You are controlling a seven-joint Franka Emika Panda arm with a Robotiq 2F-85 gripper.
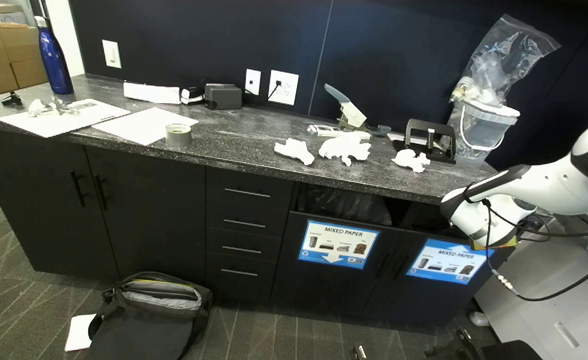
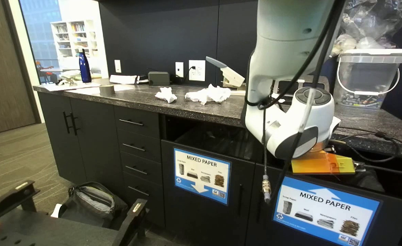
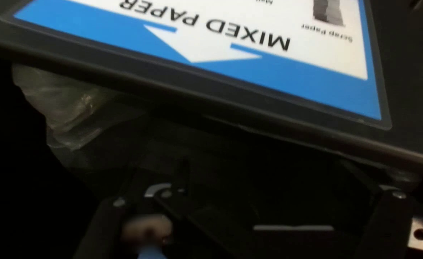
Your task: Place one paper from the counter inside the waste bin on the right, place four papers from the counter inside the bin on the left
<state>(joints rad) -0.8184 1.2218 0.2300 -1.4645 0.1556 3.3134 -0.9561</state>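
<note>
Hanging inside the mouth of the right-hand MIXED PAPER bin (image 2: 394,218), my claw (image 3: 254,201) has its jaws spread wide apart; I see nothing gripped, and it is too dark to tell whether anything lies below. In an exterior view, the dark speckled worktop (image 1: 254,135) bears a left paper wad (image 1: 295,151) near the front edge, a larger middle paper clump (image 1: 344,148) that may be two crumpled pieces touching, and a right paper wad (image 1: 411,160) just in front of a black hole punch (image 1: 429,126). With jaws this wide, backing out could hook the translucent plastic liner (image 3: 67,108) and drag it along. Rising too soon could jam the claw or my yellow wrist plate (image 2: 308,164) under the worktop's lip, and the dangling cable (image 1: 534,300) could snag. Later, a low approach might sweep the left paper wad over the edge before it reaches the left-hand bin (image 2: 208,222).
</note>
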